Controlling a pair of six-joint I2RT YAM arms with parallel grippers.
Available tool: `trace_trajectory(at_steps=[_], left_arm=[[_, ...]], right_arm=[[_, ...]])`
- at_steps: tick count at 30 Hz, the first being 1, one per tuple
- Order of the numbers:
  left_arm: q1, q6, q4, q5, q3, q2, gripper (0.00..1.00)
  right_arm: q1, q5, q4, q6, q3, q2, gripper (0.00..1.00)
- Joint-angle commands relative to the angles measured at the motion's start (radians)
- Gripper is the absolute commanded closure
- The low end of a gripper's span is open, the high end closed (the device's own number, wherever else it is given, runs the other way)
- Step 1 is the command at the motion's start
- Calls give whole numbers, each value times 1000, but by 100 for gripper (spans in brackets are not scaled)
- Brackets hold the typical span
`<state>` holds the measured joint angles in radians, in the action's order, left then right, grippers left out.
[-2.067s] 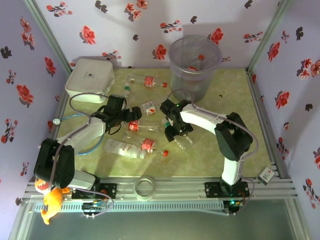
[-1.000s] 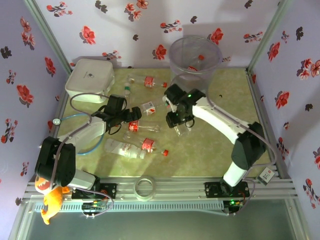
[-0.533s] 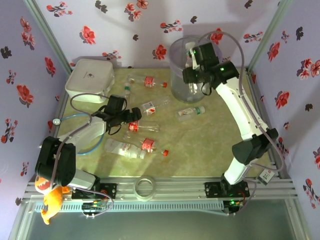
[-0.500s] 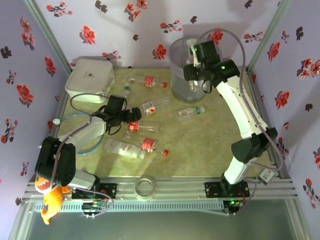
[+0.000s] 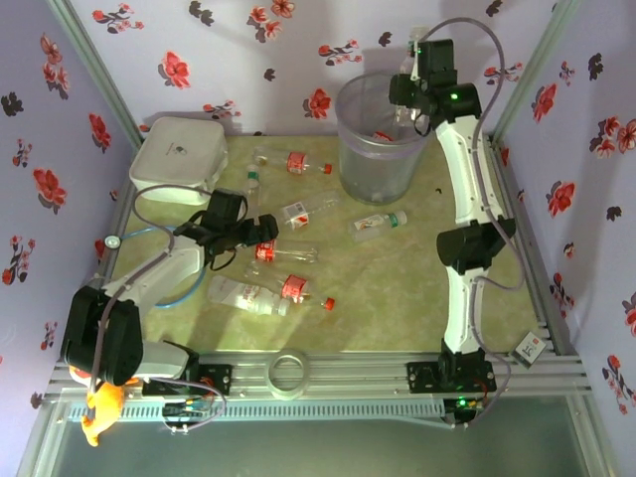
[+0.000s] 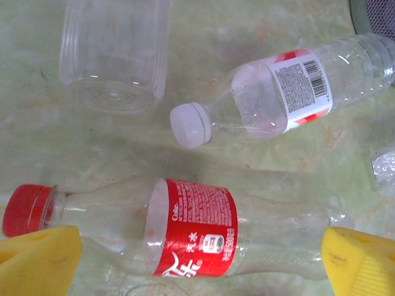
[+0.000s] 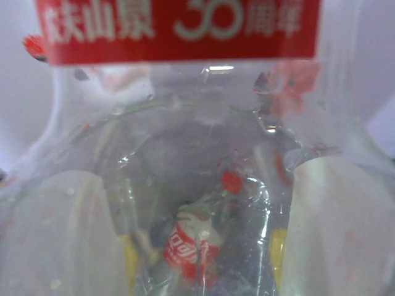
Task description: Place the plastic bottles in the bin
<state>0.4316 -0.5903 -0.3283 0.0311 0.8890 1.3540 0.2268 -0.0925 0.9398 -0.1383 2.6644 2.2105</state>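
My right gripper (image 7: 207,237), clamped on a clear red-labelled bottle (image 7: 179,28), hangs above the bin (image 5: 373,164) opening; I judge a release drops it inside.

Looks like a robotics lab cell: enclosed by flower-print walls (image 5: 248,40) on aluminium posts (image 5: 96,75) around the green table (image 5: 397,288), slotted rail (image 5: 348,383) along its near edge.
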Motion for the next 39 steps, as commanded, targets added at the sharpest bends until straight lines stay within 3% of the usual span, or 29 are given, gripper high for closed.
trace_trajectory(at_steps=[1,9,20,28,39], left_arm=[[-8,35,-54,10,9,-37,0],[-8,31,-86,7,23,-54,0],[-13,49,-409,-60,81,-145,0],[-27,21,-522,-80,56,-210,0],[-44,50,-514,-91,86,-189,0]], right_arm=[[-13,52,-13,-1,38,47,45],[-23,56,-40,32,-103,85,44],[-24,68,-60,37,-133,162,41],[-25,83,-47,49,-141,186,32],[-25,80,-41,48,-116,186,16]])
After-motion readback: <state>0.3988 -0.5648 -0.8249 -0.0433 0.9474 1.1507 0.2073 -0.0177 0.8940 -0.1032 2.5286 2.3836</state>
